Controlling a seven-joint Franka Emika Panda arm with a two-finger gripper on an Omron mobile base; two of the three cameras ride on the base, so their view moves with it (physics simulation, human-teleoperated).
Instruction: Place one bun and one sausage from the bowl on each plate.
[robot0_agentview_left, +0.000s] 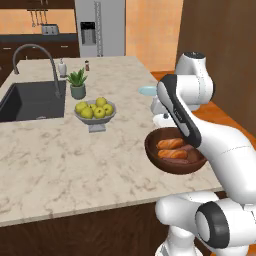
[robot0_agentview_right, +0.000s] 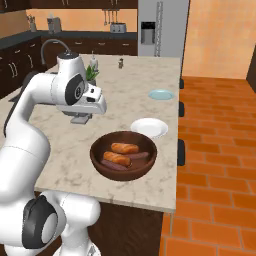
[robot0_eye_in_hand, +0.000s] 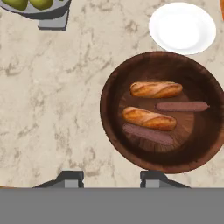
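Bowl: the dark wooden bowl (robot0_eye_in_hand: 162, 111) sits on the marble counter (robot0_eye_in_hand: 52, 113) near its front right corner, upright; in the right base view it lies just in front of the white plate.
Buns: two golden buns lie inside the bowl, the upper bun (robot0_eye_in_hand: 155, 89) and the lower bun (robot0_eye_in_hand: 148, 118), roughly parallel and a little apart.
Sausages: two brown sausages share the bowl; the upper sausage (robot0_eye_in_hand: 182, 106) lies between the buns toward the right, and the lower sausage (robot0_eye_in_hand: 148, 134) lies just beside the lower bun.
White plate: the white plate (robot0_eye_in_hand: 182, 27) rests flat on the counter just beyond the bowl, close to its rim, with nothing on it.
Blue plate: the pale blue plate (robot0_agentview_right: 161, 94) lies further back along the counter's right edge, apart from the white plate, also bare.
Gripper: the gripper (robot0_eye_in_hand: 110, 177) hangs above the counter, looking straight down, with the bowl's near rim just off its right finger; the two finger tips stand apart with bare marble between them, grasping nothing.
Fruit bowl: a grey footed bowl (robot0_agentview_left: 95, 116) of yellow-green fruit stands toward the middle of the counter, well left of the wooden bowl.
Sink side: a dark sink (robot0_agentview_left: 31, 100) with a curved tap (robot0_agentview_left: 37, 55) and a small potted plant (robot0_agentview_left: 77, 84) sit at the counter's far left.
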